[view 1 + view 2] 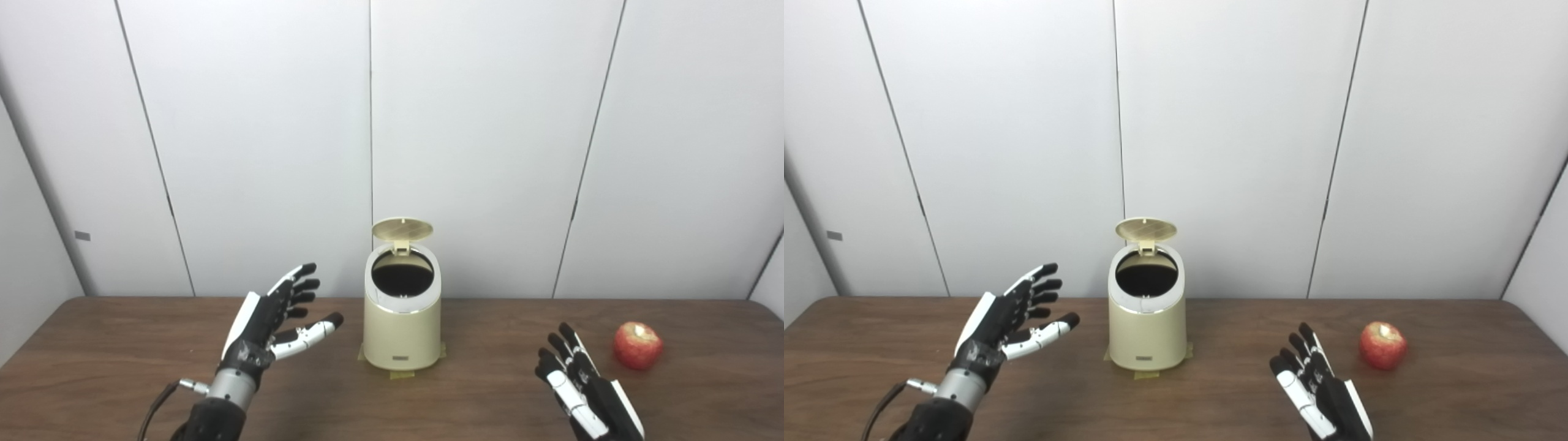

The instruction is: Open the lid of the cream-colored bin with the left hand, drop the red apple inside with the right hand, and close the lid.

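Lid up. Apple firm, smooth, rollable (2 o'clock of right hand); we wrap its sides. Both hands' fingers wide, left hand empty.

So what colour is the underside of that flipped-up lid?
The lid is cream with a faint grid pattern on its underside, matching the bin. It shows best in the left eye view.
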You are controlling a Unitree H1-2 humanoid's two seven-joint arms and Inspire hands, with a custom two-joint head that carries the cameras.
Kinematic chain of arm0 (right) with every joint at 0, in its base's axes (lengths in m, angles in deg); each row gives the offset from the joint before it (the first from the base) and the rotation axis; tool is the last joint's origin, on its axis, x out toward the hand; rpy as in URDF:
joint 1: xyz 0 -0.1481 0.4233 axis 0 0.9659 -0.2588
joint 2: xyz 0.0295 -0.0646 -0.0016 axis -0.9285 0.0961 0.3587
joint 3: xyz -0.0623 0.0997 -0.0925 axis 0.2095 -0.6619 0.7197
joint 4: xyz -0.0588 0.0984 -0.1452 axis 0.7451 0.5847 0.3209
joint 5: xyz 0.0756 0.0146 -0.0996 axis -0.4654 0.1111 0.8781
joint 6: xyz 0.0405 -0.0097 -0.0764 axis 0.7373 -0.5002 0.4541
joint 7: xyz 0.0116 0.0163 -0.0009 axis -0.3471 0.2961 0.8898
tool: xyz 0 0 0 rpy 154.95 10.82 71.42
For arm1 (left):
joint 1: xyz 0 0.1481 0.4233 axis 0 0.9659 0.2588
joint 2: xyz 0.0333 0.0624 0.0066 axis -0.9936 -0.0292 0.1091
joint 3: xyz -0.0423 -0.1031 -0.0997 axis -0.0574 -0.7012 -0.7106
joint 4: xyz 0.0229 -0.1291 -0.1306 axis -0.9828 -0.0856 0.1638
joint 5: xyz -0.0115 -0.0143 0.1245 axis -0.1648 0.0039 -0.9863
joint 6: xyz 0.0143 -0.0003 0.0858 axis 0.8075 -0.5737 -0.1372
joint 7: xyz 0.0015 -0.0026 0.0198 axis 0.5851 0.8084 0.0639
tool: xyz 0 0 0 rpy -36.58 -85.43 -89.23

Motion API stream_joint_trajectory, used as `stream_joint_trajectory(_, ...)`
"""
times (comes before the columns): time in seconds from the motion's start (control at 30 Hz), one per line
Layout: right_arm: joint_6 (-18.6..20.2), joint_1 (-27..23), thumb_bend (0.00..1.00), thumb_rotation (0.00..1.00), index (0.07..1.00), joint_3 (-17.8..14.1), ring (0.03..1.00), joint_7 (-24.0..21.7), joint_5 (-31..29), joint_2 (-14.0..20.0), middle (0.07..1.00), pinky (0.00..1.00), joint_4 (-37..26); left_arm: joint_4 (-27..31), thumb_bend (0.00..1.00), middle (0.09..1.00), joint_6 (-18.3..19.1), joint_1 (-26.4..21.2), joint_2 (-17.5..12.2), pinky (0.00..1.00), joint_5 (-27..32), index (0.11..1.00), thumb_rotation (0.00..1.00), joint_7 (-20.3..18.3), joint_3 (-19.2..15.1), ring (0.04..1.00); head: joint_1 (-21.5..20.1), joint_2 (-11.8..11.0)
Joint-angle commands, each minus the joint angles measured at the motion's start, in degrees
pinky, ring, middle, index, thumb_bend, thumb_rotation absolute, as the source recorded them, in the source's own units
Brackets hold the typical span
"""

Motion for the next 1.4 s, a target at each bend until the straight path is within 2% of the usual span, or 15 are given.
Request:
stream_joint_trajectory(0.0,-0.56,-1.35,0.68,0.46,0.967,-0.65,0.929,-0.41,-0.68,0.46,0.965,0.88,-2.6,3.07,0.54,0.866,-0.97,-1.27,0.66,0.83,1.09,0.916,0.38,2.32,-1.61,0.845,-0.24,0.66)
stream_joint_trajectory(0.2,-0.84,-0.8,0.74,0.44,0.943,-1.11,0.917,-1.03,1.54,4.1,0.955,0.83,-3.7,4.41,0.57,0.863,-0.26,3.74,3.34,0.78,3.67,0.913,0.49,4.01,-3.42,0.83,-0.87,2.43)
stream_joint_trajectory(0.33,-2.01,-0.17,0.76,0.45,0.929,-1.28,0.91,-0.93,5.02,7.6,0.944,0.8,-3.72,4.4,0.54,0.878,-1.51,6.3,2.51,0.8,3.78,0.94,0.62,3.84,-3.2,0.847,-5.01,3.64)
stream_joint_trajectory(0.4,-1.16,0.24,0.77,0.45,0.921,-1.57,0.897,-0.42,6.34,8.59,0.933,0.78,-4.71,4.58,0.53,0.887,-1.45,7.12,1.85,0.82,4.13,0.947,0.64,3.56,-3.48,0.858,-7.07,4.27)
stream_joint_trajectory(0.47,0.68,0.67,0.77,0.39,0.917,-2.03,0.888,-0.05,7.13,9.23,0.924,0.77,-6.33,4.82,0.56,0.895,-1.32,7.82,1.03,0.84,4.2,0.953,0.64,3.32,-3.63,0.865,-8.37,4.61)
stream_joint_trajectory(0.6,3.09,1.28,0.77,0.37,0.908,-1.53,0.87,0.45,12.92,11.06,0.914,0.8,-10.2,4.45,0.59,0.906,-1.03,8.16,-0.48,0.88,5.51,0.956,0.61,2.7,-4.24,0.882,-12.44,5.5)
stream_joint_trajectory(0.7,6.69,0.51,0.76,0.32,0.891,-1.12,0.853,0.12,17.11,12.54,0.892,0.77,-13.79,4.0,0.57,0.913,-1.2,8.08,-1.7,0.89,5.58,0.954,0.59,2.57,-4.06,0.89,-14.98,6.07)
stream_joint_trajectory(0.8,11.35,-0.1,0.78,0.3,0.878,-1.89,0.851,-0.26,18.66,13.44,0.887,0.76,-16.99,3.71,0.55,0.917,-1.15,7.82,-2.39,0.9,7.55,0.965,0.56,1.72,-4.44,0.889,-17.42,6.56)
stream_joint_trajectory(0.87,13.0,-0.58,0.77,0.28,0.885,-2.44,0.861,-0.78,19.54,13.67,0.9,0.76,-17.96,3.55,0.53,0.928,-1.51,7.73,-3.23,0.92,6.72,0.964,0.56,1.67,-4.13,0.907,-18.74,6.83)
stream_joint_trajectory(1.0,13.4,-1.66,0.76,0.31,0.903,-3.64,0.877,-3.31,23.49,14.91,0.907,0.82,-17.7,4.62,0.53,0.924,0.63,7.49,-3.66,0.94,6.74,0.949,0.58,1.45,-4.34,0.907,-20.85,7.42)
stream_joint_trajectory(1.13,13.4,-3.67,0.79,0.28,0.884,-4.44,0.851,-4.57,28.62,16.04,0.881,0.75,-15.42,6.29,0.51,0.948,2.82,7.63,-3.71,0.86,7.4,0.95,0.55,0.91,-4.6,0.914,-21.78,7.67)
stream_joint_trajectory(1.3,13.41,-6.27,0.81,0.26,0.883,-4.52,0.877,-6.93,34.46,19.77,0.897,0.78,-11.74,7.64,0.49,0.945,4.62,7.82,-4.01,0.95,6.77,0.956,0.54,1.12,-4.21,0.95,-21.99,7.86)
stream_joint_trajectory(1.37,13.32,-7.4,0.83,0.24,0.88,-3.74,0.88,-7.36,35.91,22.02,0.898,0.78,-9.95,7.92,0.49,0.94,5.01,7.84,-3.93,0.9,7.55,0.961,0.52,0.79,-4.37,0.934,-22.05,7.89)
